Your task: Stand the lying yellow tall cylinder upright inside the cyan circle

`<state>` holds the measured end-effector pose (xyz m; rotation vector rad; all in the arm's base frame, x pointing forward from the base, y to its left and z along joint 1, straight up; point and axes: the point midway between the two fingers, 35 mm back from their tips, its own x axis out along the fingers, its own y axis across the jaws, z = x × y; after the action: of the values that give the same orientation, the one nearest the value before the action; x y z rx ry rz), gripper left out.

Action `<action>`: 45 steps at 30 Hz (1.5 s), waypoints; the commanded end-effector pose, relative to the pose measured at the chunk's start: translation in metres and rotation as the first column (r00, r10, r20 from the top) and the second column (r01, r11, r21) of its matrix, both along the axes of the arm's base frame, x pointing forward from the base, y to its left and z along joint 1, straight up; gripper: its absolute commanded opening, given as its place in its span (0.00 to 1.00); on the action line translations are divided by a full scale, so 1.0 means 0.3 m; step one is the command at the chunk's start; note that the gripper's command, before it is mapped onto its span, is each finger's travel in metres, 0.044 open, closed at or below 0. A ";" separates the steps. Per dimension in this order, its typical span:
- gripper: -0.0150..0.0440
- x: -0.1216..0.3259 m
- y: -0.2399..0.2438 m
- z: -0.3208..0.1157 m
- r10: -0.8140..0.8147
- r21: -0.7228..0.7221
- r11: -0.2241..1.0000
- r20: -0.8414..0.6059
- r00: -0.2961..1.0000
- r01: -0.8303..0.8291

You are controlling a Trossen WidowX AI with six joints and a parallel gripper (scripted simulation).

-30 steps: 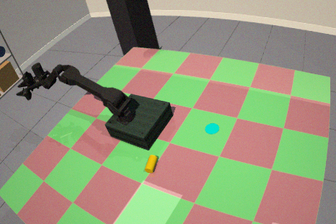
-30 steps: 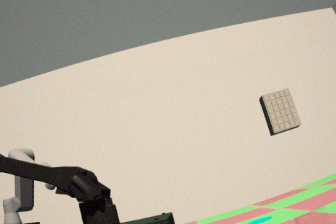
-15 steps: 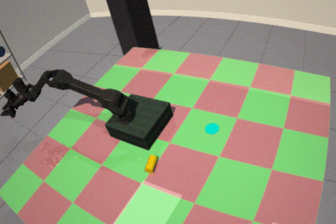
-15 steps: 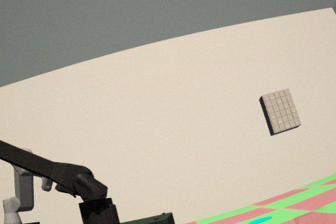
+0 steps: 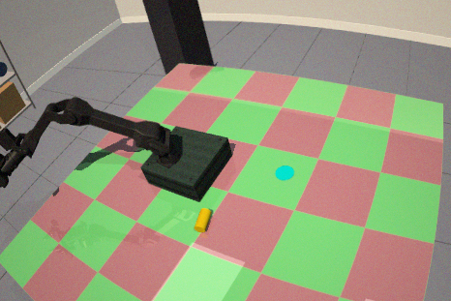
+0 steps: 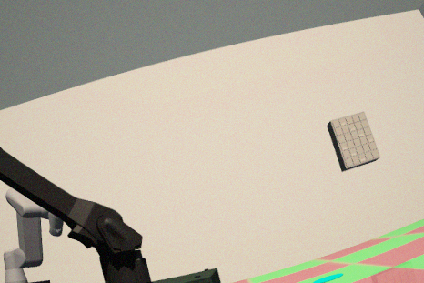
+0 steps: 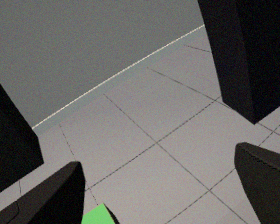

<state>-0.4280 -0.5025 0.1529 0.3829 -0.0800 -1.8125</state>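
Note:
The yellow cylinder (image 5: 202, 220) lies on its side on the checkered table top, in front of the dark arm base in the top view. The cyan circle (image 5: 285, 172) (image 6: 328, 278) is flat on a green square, to the right of the base, with nothing standing on it. My gripper (image 7: 160, 163) is open and empty in the wrist view, its two dark fingers wide apart. In the top view the arm reaches out to the left, past the table edge, far from the cylinder, and its gripper is partly cut off by the frame edge. The exterior view does not show the cylinder.
The dark green base block (image 5: 194, 158) stands between the arm's reach and the circle. A black pedestal (image 5: 179, 30) with a grey arm stands behind the table. A shelf with a brown box (image 5: 11, 103) is at the far left. A gridded panel (image 6: 355, 141) is on the wall.

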 end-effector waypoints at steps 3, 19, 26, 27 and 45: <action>0.78 0.228 -0.113 0.000 0.067 0.056 0.996 0.085 0.994 -0.072; 0.78 0.879 -0.249 -0.046 0.221 0.231 0.929 0.276 0.935 -0.288; 0.78 1.158 -0.223 -0.069 0.267 0.313 0.872 0.339 0.902 -0.376; 0.78 1.196 -0.215 -0.072 0.272 0.325 0.863 0.347 0.898 -0.388; 0.78 1.800 0.070 -0.132 0.347 0.541 0.637 0.436 0.831 -0.550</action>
<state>0.0872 -0.5028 0.1141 1.0556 0.3789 -1.2291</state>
